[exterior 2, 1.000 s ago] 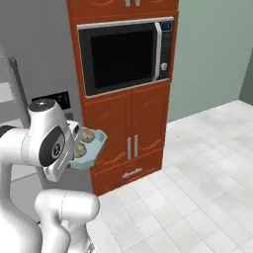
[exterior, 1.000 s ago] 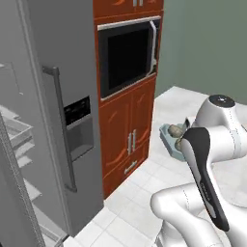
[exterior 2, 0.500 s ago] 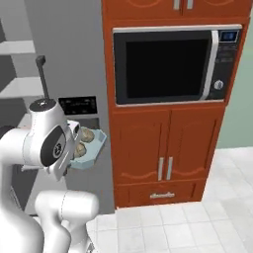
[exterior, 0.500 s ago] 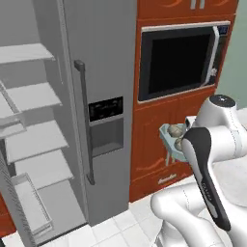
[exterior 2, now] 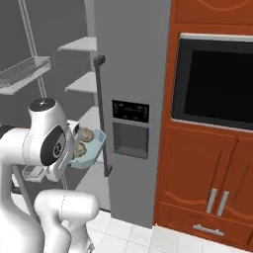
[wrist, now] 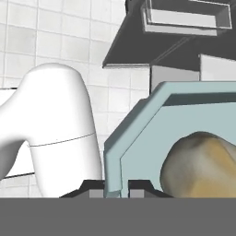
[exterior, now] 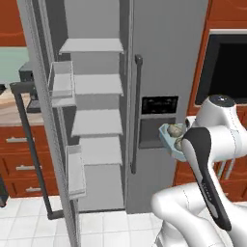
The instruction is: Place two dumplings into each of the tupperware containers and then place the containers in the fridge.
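While I watch through the hand view, the gripper point(wrist: 116, 190) sits pinched tight on the wall of the light blue-grey tupperware container point(wrist: 138, 138), one dark tip on either side of the rim, so I read it as closed and holding the tub. Inside that tub a tan, crimped dumpling point(wrist: 203, 166) lies close to the lens; past the rim I see pale floor tiles and a clear door bin point(wrist: 186, 18).

From the left base view, the container point(exterior: 170, 140) is carried up in the air just in front of the fridge point(exterior: 164, 72), level with the dark dispenser panel point(exterior: 157, 120) on the closed right-hand door. Two dumplings point(exterior: 176, 130) show over its edge, one nearer the panel and one tucked against the arm. The container is clear of the fridge; I cannot tell how close it is to the panel. To its left the fridge's other door stands open, with four pale shelves point(exterior: 96, 123) stacked one above another and clear bins point(exterior: 61, 82) on the swung-out door.

From the right base view, I see the same tub point(exterior 2: 89, 150) tilted slightly, its two dumplings point(exterior 2: 84, 141) side by side, held beside the long dark door handle point(exterior 2: 102, 116). The black built-in microwave point(exterior 2: 217, 79) sits in the red-brown cabinetry point(exterior 2: 197, 197) to the right of the fridge, well apart from the tub.
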